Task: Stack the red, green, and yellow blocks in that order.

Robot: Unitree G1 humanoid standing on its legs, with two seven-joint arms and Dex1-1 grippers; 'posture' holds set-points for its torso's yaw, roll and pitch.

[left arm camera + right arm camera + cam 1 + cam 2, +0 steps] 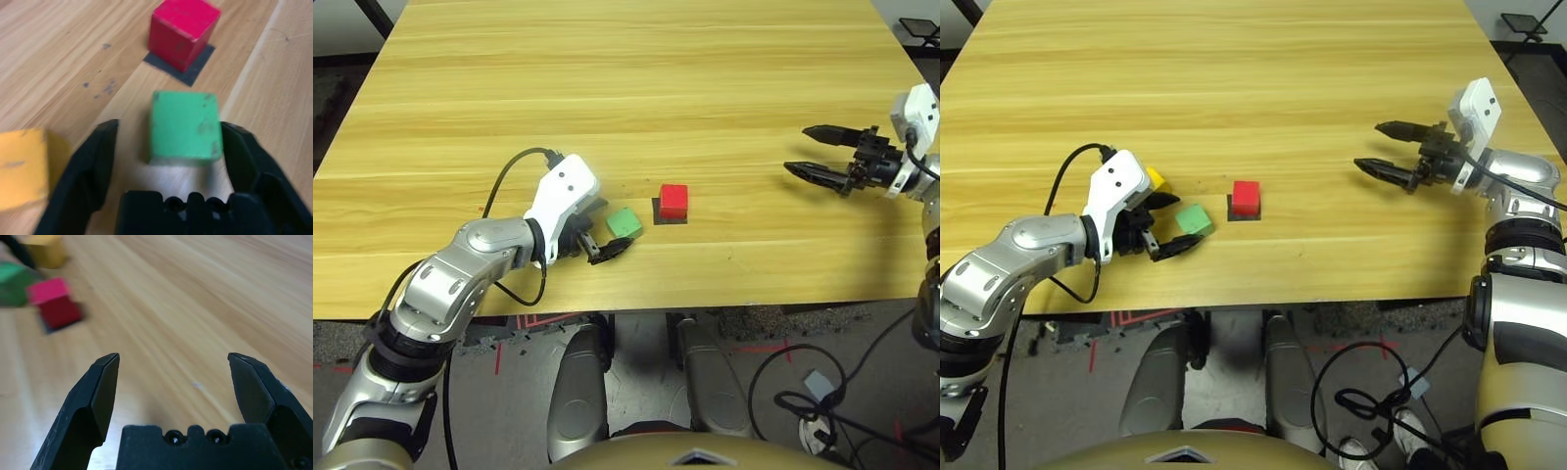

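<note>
In the left eye view, the red block (pixel 674 201) sits on a black patch (pixel 672 220) on the bench (pixel 636 98); the right hand (pixel 793 153) is wide open, empty.

The right eye view has the yellow block (pixel 1157 180) just beyond the left hand (pixel 1175 223).

In the left wrist view, that hand stands open — the green block (pixel 186 126) between its fingers, a gap on one side.

Two head eyes looking forward and down on same surface (pixel 636 117), each wrist camera facing low, near that surface
</note>
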